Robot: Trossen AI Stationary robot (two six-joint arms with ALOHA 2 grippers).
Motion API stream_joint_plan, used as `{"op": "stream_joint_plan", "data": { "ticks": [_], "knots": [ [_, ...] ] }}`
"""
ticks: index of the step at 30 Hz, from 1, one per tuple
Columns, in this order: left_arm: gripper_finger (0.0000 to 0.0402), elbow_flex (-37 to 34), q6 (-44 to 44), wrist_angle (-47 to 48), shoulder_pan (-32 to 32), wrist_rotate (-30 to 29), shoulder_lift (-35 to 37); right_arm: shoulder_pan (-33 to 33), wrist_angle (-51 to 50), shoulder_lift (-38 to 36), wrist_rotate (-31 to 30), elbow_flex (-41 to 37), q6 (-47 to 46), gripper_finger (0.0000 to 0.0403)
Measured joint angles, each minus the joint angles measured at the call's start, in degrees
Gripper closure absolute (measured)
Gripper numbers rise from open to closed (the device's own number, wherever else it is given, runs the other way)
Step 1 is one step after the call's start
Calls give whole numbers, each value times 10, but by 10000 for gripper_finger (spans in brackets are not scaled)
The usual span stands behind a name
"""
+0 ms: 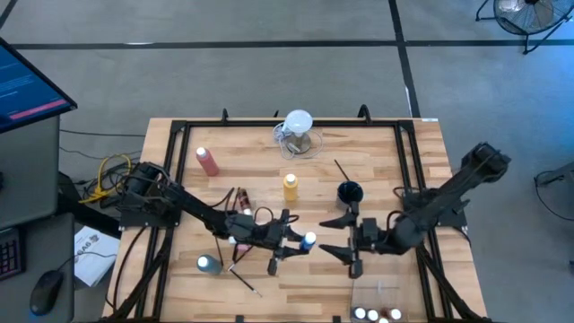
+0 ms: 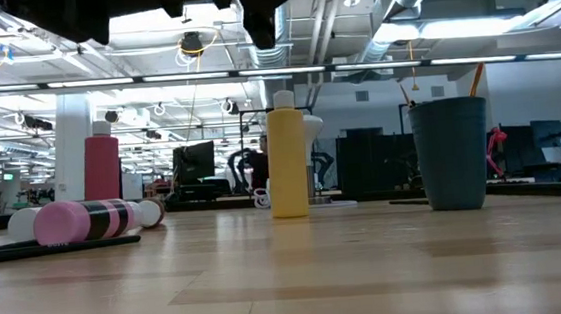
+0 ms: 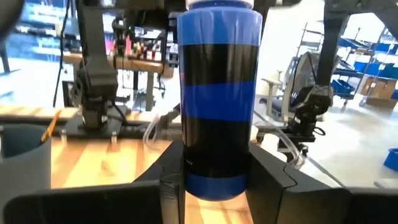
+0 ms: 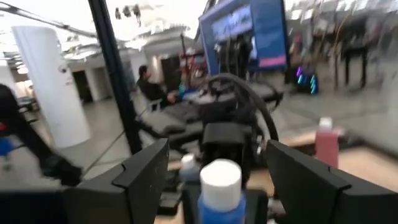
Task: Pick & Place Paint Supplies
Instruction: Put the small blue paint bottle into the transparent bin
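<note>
Grey floor surrounds the wooden table, whose black frame rails run along its edges. Near mid-table the left gripper is clamped on the blue squeeze bottle, white cap pointing up. The right gripper faces it just beside the cap, jaws spread wide and holding nothing. Open wood lies between the yellow squeeze bottle, the dark cup and the pink-red squeeze bottle near the left rail. A white-topped lamp stands by the far edge. One small paint bottle and a paintbrush lie toward the near edge; more white-capped paint bottles sit at the near right corner.
</note>
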State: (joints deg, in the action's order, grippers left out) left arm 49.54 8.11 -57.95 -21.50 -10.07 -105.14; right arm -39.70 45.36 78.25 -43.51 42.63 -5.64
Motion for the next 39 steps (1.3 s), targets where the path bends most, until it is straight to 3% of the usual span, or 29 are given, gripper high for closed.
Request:
{"op": "stream_joint_plan", "data": {
  "ticks": [7, 11, 15, 25, 31, 39],
  "knots": [
    [315, 1, 33, 6, 15, 30, 0, 7, -323, -111, 28, 37, -239, 143],
    [315, 1, 33, 7, 16, 38, 1, 49, -533, -110, 92, 118, -338, 143],
    [315, 1, 33, 9, 16, 45, 1, 98, -676, -74, 172, 207, -379, 143],
    [315, 1, 38, 36, 16, 45, 1, 146, -804, 35, 354, 370, -369, 143],
    [315, 1, 44, 36, 16, 44, 1, 155, -933, 100, 364, 446, -373, 143],
    [316, 1, 44, 40, 16, 44, 1, 154, -942, 121, 362, 491, -359, 143]
  ]
}}
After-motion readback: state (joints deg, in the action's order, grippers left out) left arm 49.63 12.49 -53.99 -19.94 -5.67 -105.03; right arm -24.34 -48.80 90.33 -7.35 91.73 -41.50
